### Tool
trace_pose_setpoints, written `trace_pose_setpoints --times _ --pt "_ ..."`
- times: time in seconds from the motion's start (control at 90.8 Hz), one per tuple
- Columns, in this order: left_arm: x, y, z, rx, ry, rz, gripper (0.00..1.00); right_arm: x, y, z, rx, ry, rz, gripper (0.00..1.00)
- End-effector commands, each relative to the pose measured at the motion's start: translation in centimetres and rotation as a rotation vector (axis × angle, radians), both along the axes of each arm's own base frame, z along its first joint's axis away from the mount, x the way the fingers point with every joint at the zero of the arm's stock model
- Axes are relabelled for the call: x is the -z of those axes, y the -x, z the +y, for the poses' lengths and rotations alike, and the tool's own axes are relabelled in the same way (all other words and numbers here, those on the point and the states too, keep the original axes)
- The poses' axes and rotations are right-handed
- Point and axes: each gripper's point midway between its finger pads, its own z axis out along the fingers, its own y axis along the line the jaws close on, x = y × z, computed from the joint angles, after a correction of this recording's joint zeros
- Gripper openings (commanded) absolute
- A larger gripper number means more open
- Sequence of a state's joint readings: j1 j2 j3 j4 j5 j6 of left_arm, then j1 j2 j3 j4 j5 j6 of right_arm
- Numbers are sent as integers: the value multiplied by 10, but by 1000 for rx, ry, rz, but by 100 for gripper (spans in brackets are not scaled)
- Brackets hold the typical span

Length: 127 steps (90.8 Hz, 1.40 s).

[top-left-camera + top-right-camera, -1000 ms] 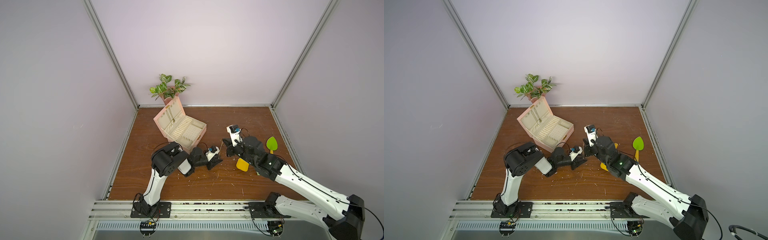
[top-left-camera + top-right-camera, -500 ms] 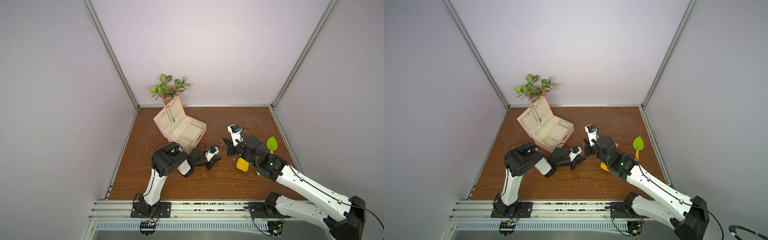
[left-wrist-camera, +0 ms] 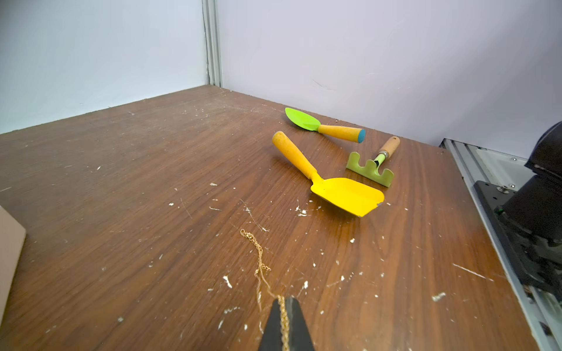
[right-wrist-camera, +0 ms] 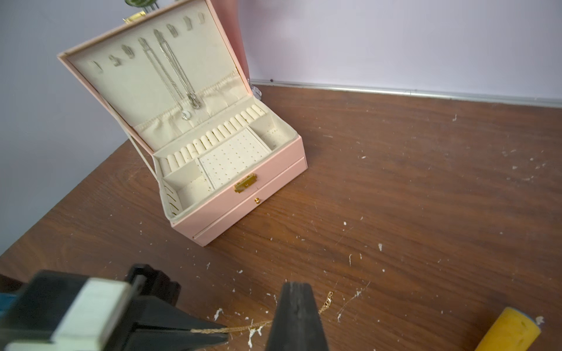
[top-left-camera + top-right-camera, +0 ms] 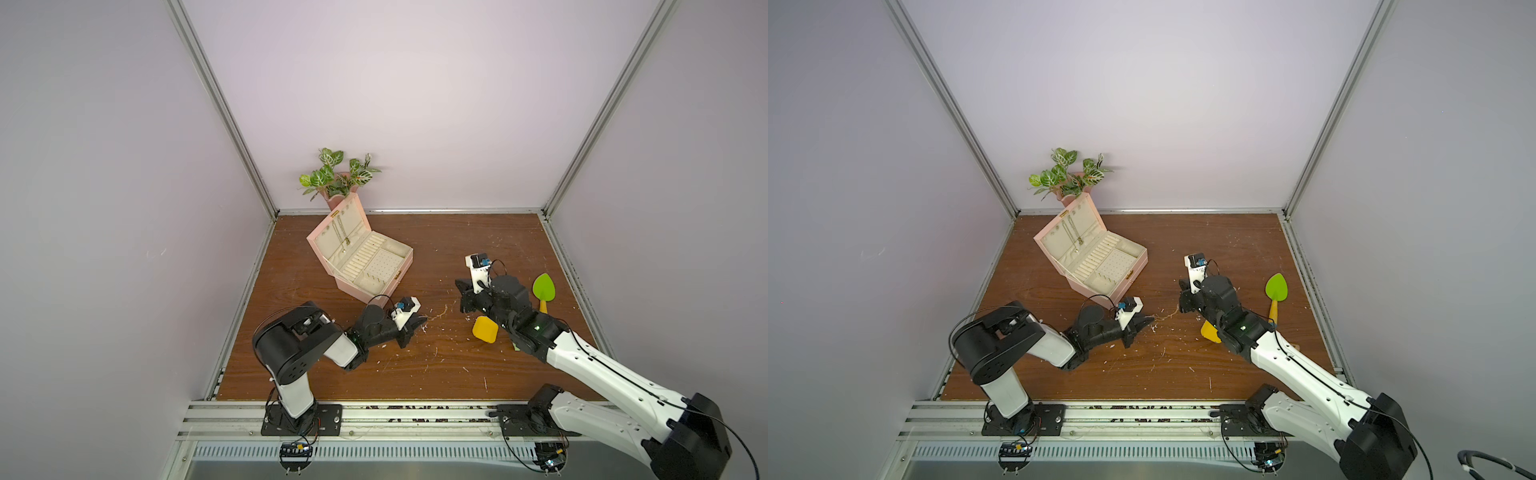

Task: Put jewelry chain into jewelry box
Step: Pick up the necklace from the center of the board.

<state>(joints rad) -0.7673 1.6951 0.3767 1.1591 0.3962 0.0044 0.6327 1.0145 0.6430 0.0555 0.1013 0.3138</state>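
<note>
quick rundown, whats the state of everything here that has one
jewelry box: lid open, drawer shut
jewelry chain: one end pinched in the left gripper, the rest lying on the table
left gripper: shut on the jewelry chain
right gripper: shut, holding nothing
yellow spatula: lying on the table, not held
potted plant: upright

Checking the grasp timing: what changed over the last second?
The left end effector closed on the jewelry chain, pinching one end; the rest lies on the table. The right end effector stayed shut near the chain. The open jewelry box and the yellow spatula did not move.
</note>
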Motion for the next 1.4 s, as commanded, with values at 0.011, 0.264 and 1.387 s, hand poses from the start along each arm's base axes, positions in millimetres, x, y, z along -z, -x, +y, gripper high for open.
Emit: trace_pose_setpoints --times 0.011,0.264,1.387 --pt "4 0 4 -25 -81 85 1 4 6 16 -90 -104 -38 0" --pt "-3 -3 3 -7 -289 189 1 3 51 25 -325 -200 -333 42" --pt "-121 28 -48 252 -244 116 1 10 60 39 -445 -154 -540 41"
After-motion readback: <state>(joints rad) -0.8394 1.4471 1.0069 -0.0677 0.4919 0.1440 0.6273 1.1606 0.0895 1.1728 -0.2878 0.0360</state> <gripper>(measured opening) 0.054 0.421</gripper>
